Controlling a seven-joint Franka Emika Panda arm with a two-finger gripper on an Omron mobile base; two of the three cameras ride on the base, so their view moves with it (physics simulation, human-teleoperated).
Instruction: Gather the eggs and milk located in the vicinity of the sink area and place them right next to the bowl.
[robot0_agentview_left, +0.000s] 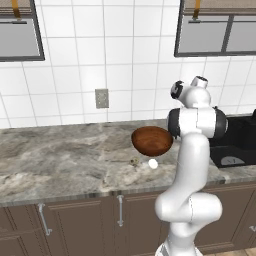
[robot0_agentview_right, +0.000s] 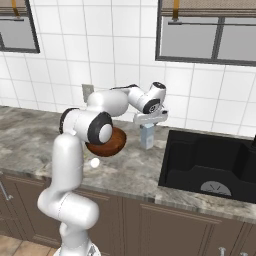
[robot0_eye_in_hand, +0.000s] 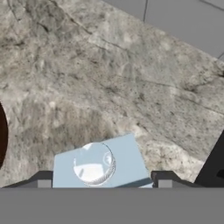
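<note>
Pale blue milk (robot0_agentview_right: 147, 136), reddish-brown bowl (robot0_agentview_left: 151, 140), white egg (robot0_agentview_left: 153, 163).

The grey-veined marble table (robot0_agentview_right: 140, 167) lies directly beneath the claw and runs well out to either side of it. A small brownish round object (robot0_agentview_left: 134, 161), too small to identify, rests on the table, on the near side of the claw. A grey rectangular wall outlet (robot0_agentview_left: 102, 98) is set in the white tiled wall (robot0_agentview_left: 125, 60) behind the claw. Dark brown wooden cabinet doors (robot0_agentview_left: 80, 220) with pale metal bar handles (robot0_agentview_left: 120, 210) sit below the table edge. Dark-framed windows (robot0_agentview_right: 205, 42) are above the claw.
</note>
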